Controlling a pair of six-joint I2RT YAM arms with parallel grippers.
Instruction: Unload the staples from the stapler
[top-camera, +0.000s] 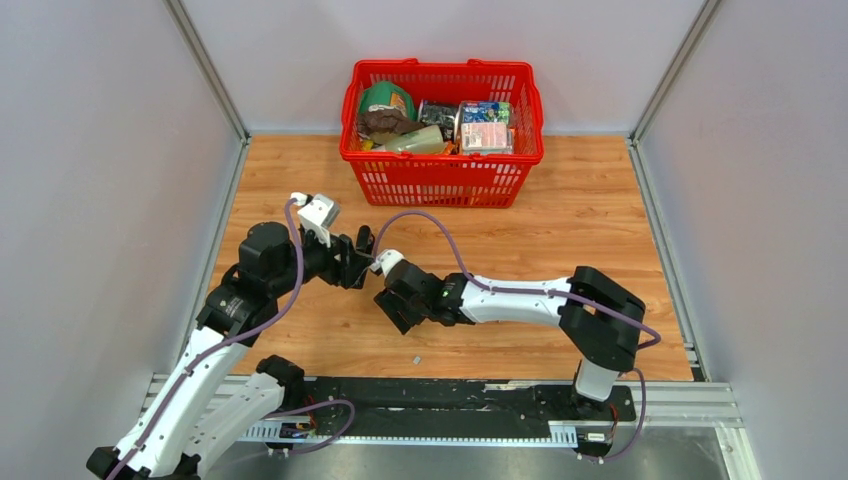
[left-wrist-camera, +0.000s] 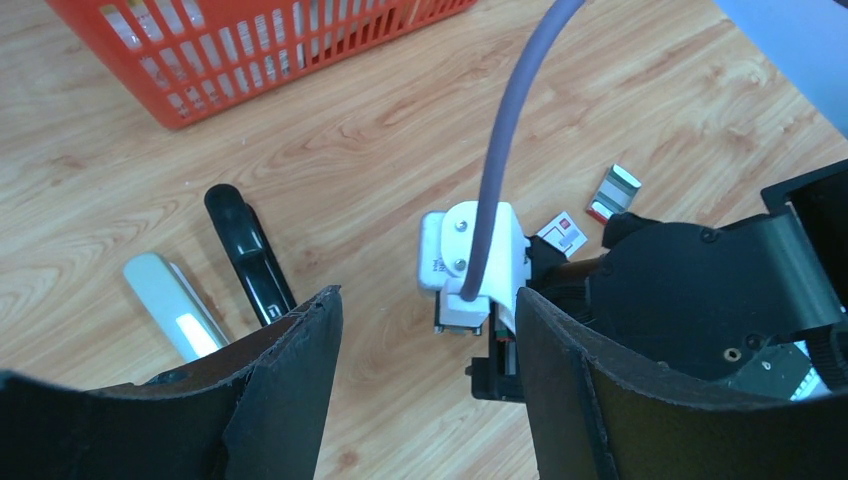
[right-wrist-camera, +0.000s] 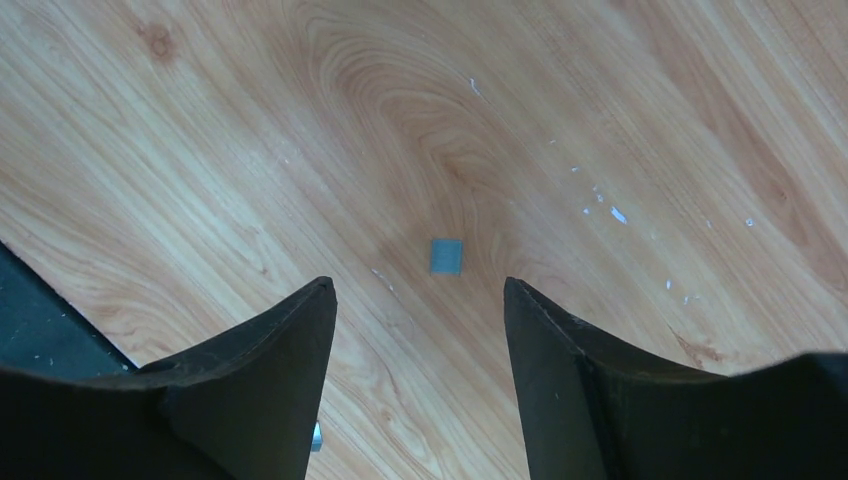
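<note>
Fingers (right-wrist-camera: 270, 380) wide, empty, both sides; staples (right-wrist-camera: 446, 256) lie centre frame, just above right gripper's (right-wrist-camera: 417, 287) gap; stapler (left-wrist-camera: 250, 255) slants mid-left, beside left gripper (left-wrist-camera: 427, 293).

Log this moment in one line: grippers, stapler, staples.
left gripper: open, empty | right gripper: open, empty | staples: grey piece on table ahead of right gripper, untouched | stapler: on table, ungripped

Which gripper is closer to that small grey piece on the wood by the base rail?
Right. The right gripper hangs over the grey staple piece, which lies ahead of its open jaws; the left gripper sits farther off, toward the red basket.
</note>
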